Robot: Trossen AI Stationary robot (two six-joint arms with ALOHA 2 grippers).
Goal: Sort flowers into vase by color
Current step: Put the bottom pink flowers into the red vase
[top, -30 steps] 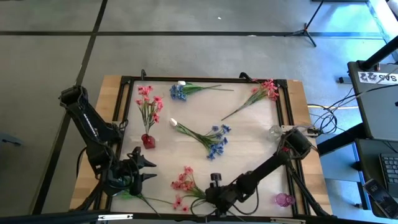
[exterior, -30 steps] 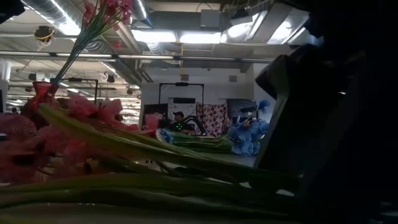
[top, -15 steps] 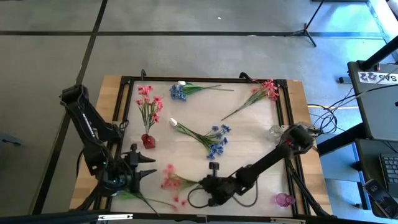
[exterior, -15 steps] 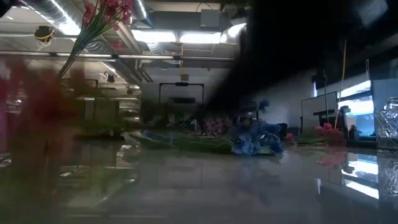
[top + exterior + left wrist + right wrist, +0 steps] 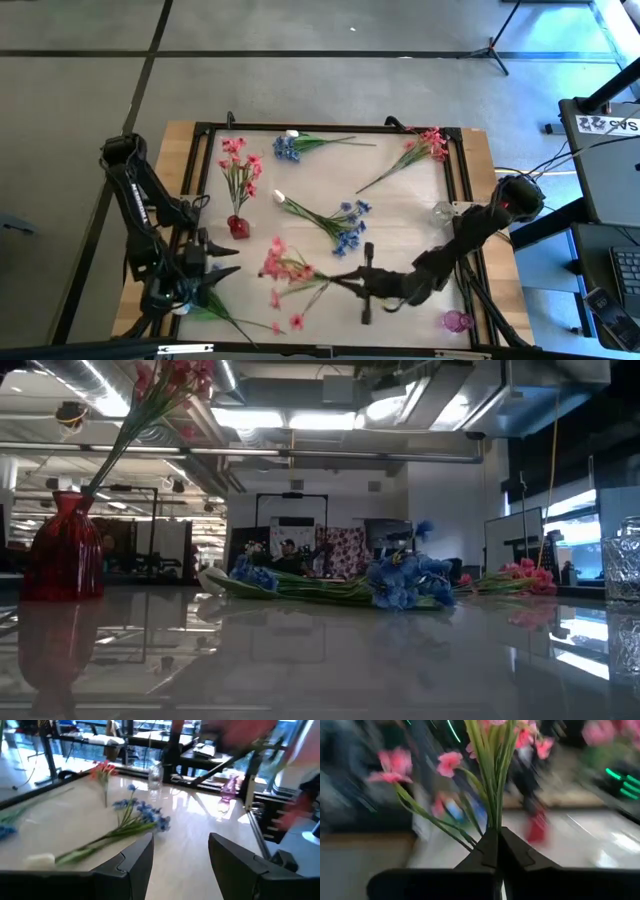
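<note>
Right end effector (image 5: pixel 345 279) of mine is pinched on the stems of a pink sprig (image 5: pixel 285 268). Its long axis runs left toward the red vase (image 5: pixel 238 227), which stands farther left and slightly beyond the blooms. My left end effector (image 5: pixel 222 282), fingers spread, waits near that vase.

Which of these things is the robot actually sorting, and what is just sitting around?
Part of the job:
- pink sprig, held in the shut right gripper
- red vase, holding pink flowers
- blue sprigs
- purple vase
- clear vase

Just around:
- cables
- tripod
</note>
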